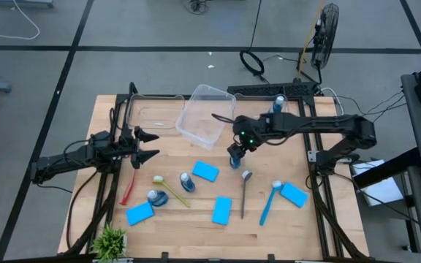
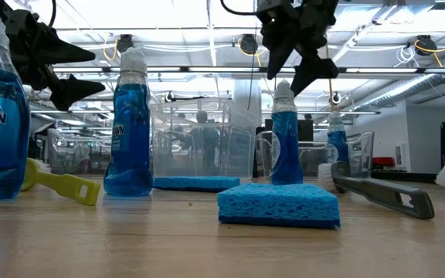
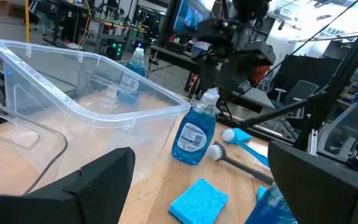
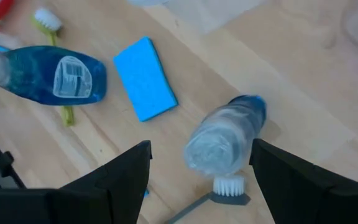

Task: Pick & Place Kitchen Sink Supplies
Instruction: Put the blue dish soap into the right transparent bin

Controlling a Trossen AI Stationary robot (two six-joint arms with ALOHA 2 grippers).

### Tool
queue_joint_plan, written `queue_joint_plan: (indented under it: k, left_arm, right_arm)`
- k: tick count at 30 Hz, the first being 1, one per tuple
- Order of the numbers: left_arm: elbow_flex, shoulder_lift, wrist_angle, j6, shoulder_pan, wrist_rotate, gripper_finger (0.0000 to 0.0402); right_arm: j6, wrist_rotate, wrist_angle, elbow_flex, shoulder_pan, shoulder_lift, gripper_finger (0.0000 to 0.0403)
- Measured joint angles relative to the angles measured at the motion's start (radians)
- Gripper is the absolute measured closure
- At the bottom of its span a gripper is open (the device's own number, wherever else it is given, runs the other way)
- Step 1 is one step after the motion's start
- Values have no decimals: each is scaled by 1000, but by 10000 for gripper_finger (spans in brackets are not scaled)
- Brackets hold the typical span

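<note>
My right gripper [image 1: 235, 148] hangs open just above an upright blue bottle [image 1: 234, 161] near the table's middle. Its fingers stand on either side of the pale cap [image 4: 219, 147] without touching, and in the low view the right gripper [image 2: 293, 66] shows over the cap [image 2: 284, 91]. My left gripper [image 1: 148, 146] waits open at the table's left. Two more bottles [image 1: 186, 182] [image 1: 154, 197] stand toward the near side. Blue sponges [image 1: 205, 172] [image 1: 222, 210] [image 1: 139, 213] [image 1: 294, 193] lie flat. Red [image 1: 129, 188], yellow [image 1: 171, 193], grey [image 1: 245, 191] and blue [image 1: 268, 202] brushes lie on the table.
A clear bin [image 1: 205, 115] stands tilted just beyond the right gripper, with a second clear bin [image 1: 152, 114] to its left. Another blue bottle [image 1: 278, 102] stands at the far edge. A green plant [image 1: 110, 239] sits at the near left corner.
</note>
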Motion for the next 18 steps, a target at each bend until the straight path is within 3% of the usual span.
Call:
queue_joint_plan:
  k: [8, 18]
  left_arm:
    - [0, 0, 0, 0, 0, 0, 36]
    - [0, 0, -1, 0, 0, 0, 36]
  right_arm:
    - [-1, 38, -15, -3, 0, -1, 138]
    - [42, 36, 132, -111, 0, -2, 138]
